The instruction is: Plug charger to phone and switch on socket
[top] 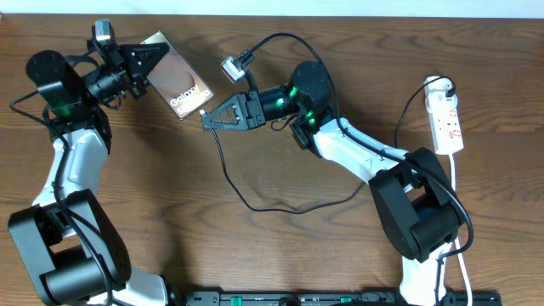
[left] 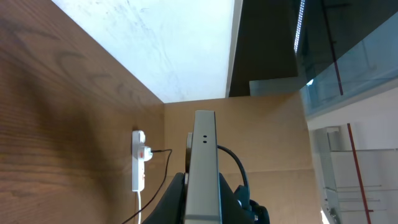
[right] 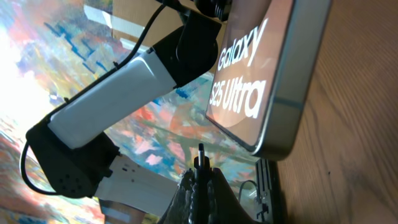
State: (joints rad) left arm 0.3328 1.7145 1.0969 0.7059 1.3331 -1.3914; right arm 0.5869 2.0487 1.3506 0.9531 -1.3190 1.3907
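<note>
On the left side of the table [top: 297, 259], my left gripper [top: 146, 59] is closed tight on the phone [top: 176, 81]. I hold it by its top end, and the end with the white "Galaxy" words points toward the middle of the table. My left wrist camera sees the phone [left: 204, 165] from its thin edge, standing up between my two dark fingers [left: 173, 202], which press on both flat sides. My right gripper [top: 206, 119] is near the middle of the table and points at the low corner of the phone. Its jaws are squeezed nearly all the way shut on the charger [top: 255, 204], right at the small plug tip [right: 200, 157]. My right wrist camera shows that tip sticking up out of my pinched gripper [right: 200, 177], just under the bottom edge of the phone [right: 273, 74]. The tip is close to the phone, but it is not in it; I can see a gap. From my right gripper the thin black charger cable loops down over the wood and then runs off toward the right. The socket [top: 447, 115] lies flat at the far right side of the table, well apart from both of my grippers. My left wrist camera sees the socket [left: 138, 160] too, small and far off.
</note>
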